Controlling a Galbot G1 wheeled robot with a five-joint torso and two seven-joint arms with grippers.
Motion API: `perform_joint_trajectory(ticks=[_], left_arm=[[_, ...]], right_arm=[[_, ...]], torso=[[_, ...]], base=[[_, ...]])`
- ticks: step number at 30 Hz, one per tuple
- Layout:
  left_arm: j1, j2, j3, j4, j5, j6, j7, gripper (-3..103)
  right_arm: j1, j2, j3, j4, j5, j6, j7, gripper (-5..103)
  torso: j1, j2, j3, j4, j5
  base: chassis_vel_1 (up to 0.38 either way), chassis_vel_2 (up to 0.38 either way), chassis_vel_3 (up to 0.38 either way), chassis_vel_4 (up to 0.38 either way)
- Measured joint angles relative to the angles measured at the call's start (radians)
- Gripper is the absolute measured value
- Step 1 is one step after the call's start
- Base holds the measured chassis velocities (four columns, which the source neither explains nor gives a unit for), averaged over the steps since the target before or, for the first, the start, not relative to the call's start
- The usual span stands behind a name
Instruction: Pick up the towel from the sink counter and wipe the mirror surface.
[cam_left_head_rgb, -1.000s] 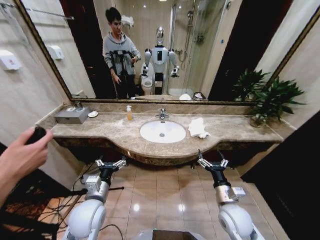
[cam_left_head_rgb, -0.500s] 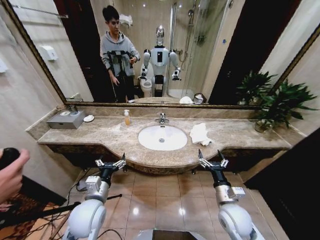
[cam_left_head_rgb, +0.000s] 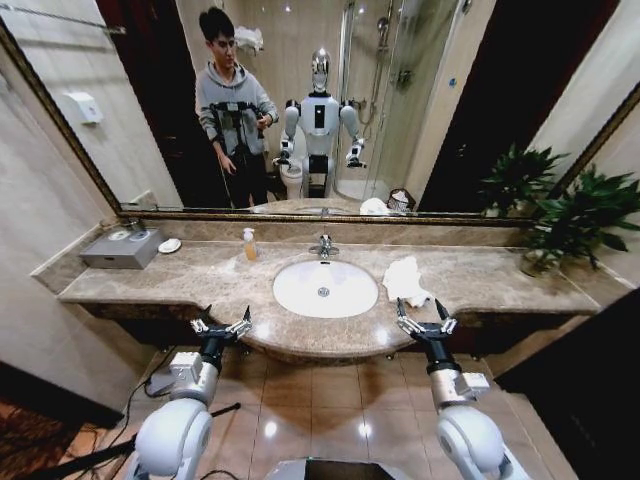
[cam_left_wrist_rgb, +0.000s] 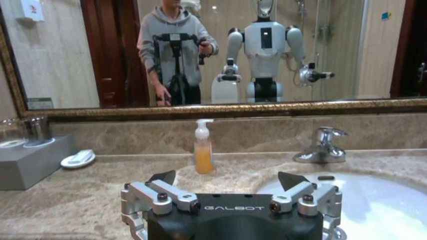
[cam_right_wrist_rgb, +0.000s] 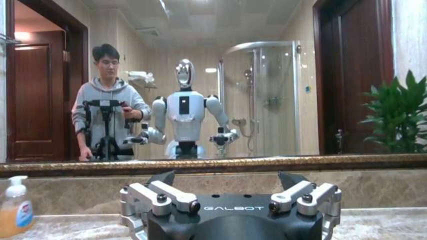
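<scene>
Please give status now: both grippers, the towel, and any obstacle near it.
Left gripper open, right gripper open, both at counter's front edge. Towel on sink counter, right of basin, untouched. Nothing blocking it.

Bathroom with glossy tan floor tiles (cam_left_head_rgb: 320, 395) that caught ceiling-light glare. Beige tiled wall (cam_left_head_rgb: 35, 215) on the left, dark wood panel (cam_left_head_rgb: 590, 390) on the right. Green potted plant (cam_left_head_rgb: 575, 215) stood at the far right. Grey tray box (cam_left_head_rgb: 118, 248) far left, small white dish (cam_left_head_rgb: 169, 245) beside it, orange soap pump bottle (cam_left_head_rgb: 248, 243) nearer the chrome tap (cam_left_head_rgb: 322, 245). Black cable (cam_left_head_rgb: 130, 430) lay across the floor at left.
</scene>
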Motion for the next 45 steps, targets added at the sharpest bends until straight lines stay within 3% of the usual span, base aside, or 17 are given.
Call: perform_joint_trajectory(ticks=[21,25,28,36,44,45], left_arm=[[0.000,0.000,0.000,0.000,0.000,0.000,0.000,100],[0.000,0.000,0.000,0.000,0.000,0.000,0.000,100],[0.000,0.000,0.000,0.000,0.000,0.000,0.000,100],[0.000,0.000,0.000,0.000,0.000,0.000,0.000,100],[0.000,0.000,0.000,0.000,0.000,0.000,0.000,100],[0.000,0.000,0.000,0.000,0.000,0.000,0.000,100]], right_arm=[[0.109,-0.054,-0.028,-0.079,0.065,-0.016,0.009,100],[0.201,-0.091,-0.044,-0.146,0.138,-0.081,0.017,100],[0.297,-0.147,-0.059,-0.231,0.220,-0.170,0.018,100],[0.357,-0.180,-0.072,-0.358,0.209,-0.311,0.069,100],[0.391,-0.163,-0.093,-0.458,0.232,-0.315,0.004,102],[0.390,-0.162,-0.099,-0.461,0.235,-0.314,-0.011,98]], torso=[[0.000,0.000,0.000,-0.0003,0.0000],[0.001,0.000,0.000,0.0000,0.0002],[0.000,0.000,0.000,0.0004,-0.0002],[-0.001,0.000,0.000,-0.0003,-0.0001],[0.000,0.000,0.000,0.0003,-0.0001],[0.000,0.000,0.000,0.0003,-0.0001]], base=[[-0.112,0.107,0.110,-0.106],[-0.085,0.077,0.050,-0.078],[0.000,0.000,0.000,0.000],[0.003,-0.007,-0.004,0.002],[0.000,0.000,0.000,0.000],[0.000,0.000,0.000,0.000]])
